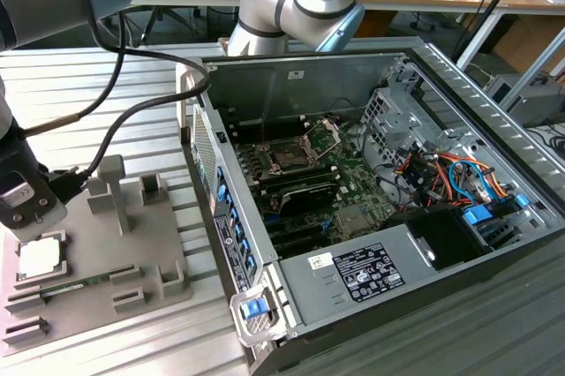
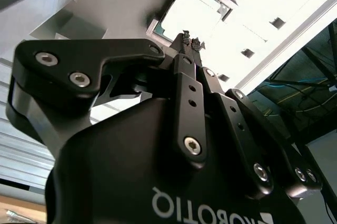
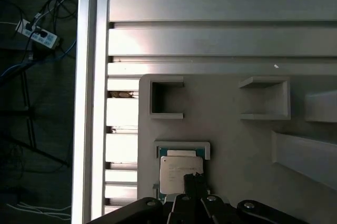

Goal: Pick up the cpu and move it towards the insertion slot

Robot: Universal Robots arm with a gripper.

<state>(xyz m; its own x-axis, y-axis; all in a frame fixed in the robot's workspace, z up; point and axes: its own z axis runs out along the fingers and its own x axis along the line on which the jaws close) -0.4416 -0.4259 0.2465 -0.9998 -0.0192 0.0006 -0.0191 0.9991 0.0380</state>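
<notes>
One arm, one pincer (image 2: 189, 39), fingers drawn together at the tips with nothing between them, as the second wrist view shows. Clenched, then, and not grasping.

Position of the cpu (image 1: 40, 258): it lies flat, silvery top up, in a shallow pocket of the grey fixture plate (image 1: 132, 252). The plate rests on the slatted aluminium desk (image 1: 88, 94), at the exterior view's left. The cpu has not been lifted.

Key relation: the cpu sits directly off the fingertips, along the pincer's own axis. In the first wrist view the dark tips overlap one edge of the chip. Whether they touch its lid or hang just above it, I cannot tell. In the exterior view the pincer body stands close over the chip, with no sideways offset worth noting.

Axis: the chip is near enough square, so no long axis governs the approach. Its edges run parallel to the pocket walls and to the plate's edge.

Position of the insertion slot (image 1: 290, 157): it is inside the open computer case (image 1: 309, 67), on the green board, with its metal frame hinged up. It is well apart from the cpu, toward the exterior view's right. The case's side wall stands between the plate and the slot.

Judgement: the pick-up is at its approach stage, and the transfer has not begun.
</notes>
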